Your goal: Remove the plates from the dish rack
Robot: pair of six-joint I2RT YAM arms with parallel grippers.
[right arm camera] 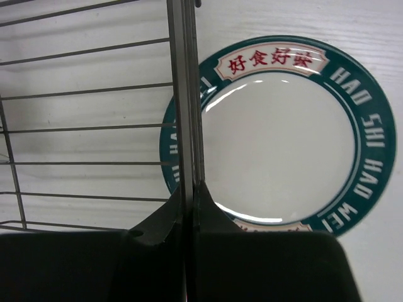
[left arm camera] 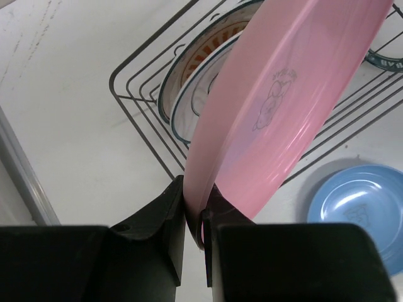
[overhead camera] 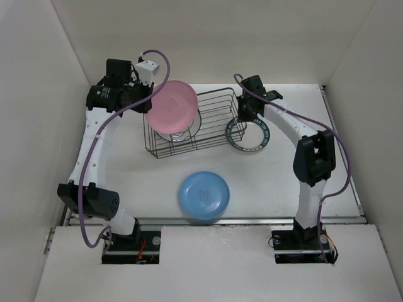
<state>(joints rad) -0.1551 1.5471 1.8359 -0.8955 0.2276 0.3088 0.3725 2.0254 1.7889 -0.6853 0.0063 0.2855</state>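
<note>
Now, the thin dark-wire dish rack (overhead camera: 211, 123) sits mid-table, two round plates (left arm camera: 189, 94) upright at its left end. The left gripper (left arm camera: 194, 207) pinches the glossy pink plate (overhead camera: 171, 104) by its rim, tilted above that end. The right gripper (right arm camera: 189, 195) clamps the rack's right-end wire, beside the flat teal-rimmed plate (overhead camera: 249, 133). The smooth blue plate (overhead camera: 204, 194) lies nearer, apart.

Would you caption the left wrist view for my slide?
Left gripper clamps the pink plate by its rim, above the dish rack.
</note>
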